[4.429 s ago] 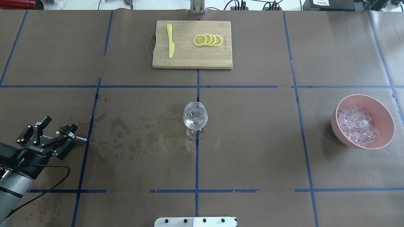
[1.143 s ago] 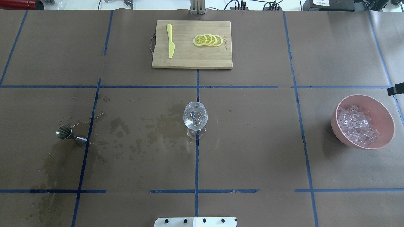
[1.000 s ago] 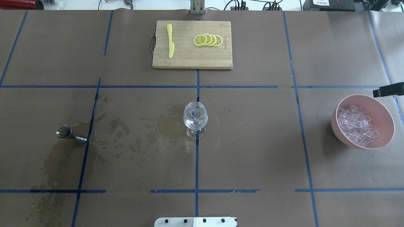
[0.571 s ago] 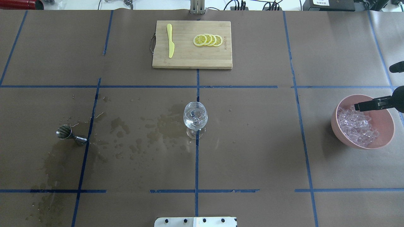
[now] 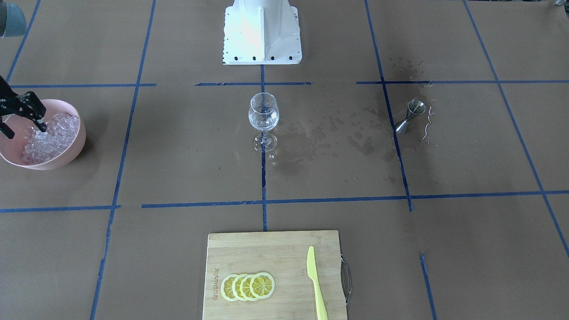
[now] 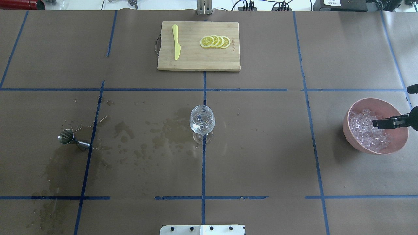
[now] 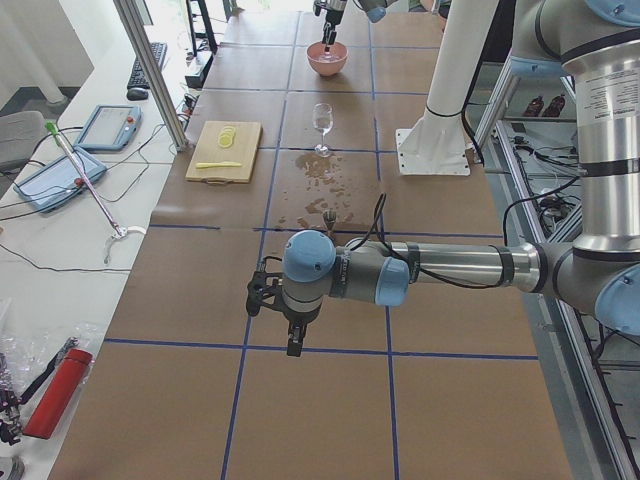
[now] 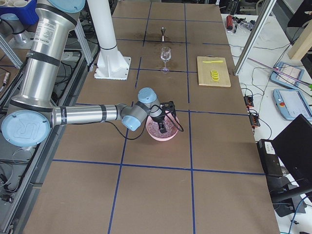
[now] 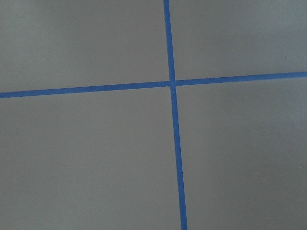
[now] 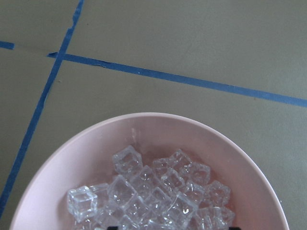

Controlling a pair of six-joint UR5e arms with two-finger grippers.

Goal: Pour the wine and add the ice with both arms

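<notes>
Right arm point(image 8: 87, 114) reached in over the right end of the counter point(image 6: 261, 147). Right tool point(image 5: 26, 131) hung over the pink bowl point(image 5: 69, 151). Its fingers point(image 5: 41, 124) were spread apart with nothing between them, tips down toward the ice point(image 10: 153, 191). Whether the tips touched the cubes could not be told. The ice lay heaped inside the bowl.

The wine glass point(image 6: 202, 124) stood upright at mid-counter, on a blue tape line point(image 6: 203, 169), well apart from the bowl. The wine point(image 5: 263, 121) was a small clear measure sitting in the cup of the glass.

The jigger point(image 6: 70, 138) stood upright on the left, just beside another tape line. Dark wet stains point(image 6: 169, 129) spread over the paper between it and the glass.

Left arm point(image 7: 450, 265) stretched high over the left end of the counter, beyond the jigger, and showed in the side view only. Left tool point(image 7: 282, 320) pointed down at bare paper; its fingers were wide apart. The left wrist camera showed only a tape cross point(image 9: 172, 82) on the paper.

On the far side lay the cutting board point(image 6: 196, 62), with a yellow knife point(image 6: 176, 42) on its left half and four overlapping lemon slices point(image 6: 215, 41) on its right half.
</notes>
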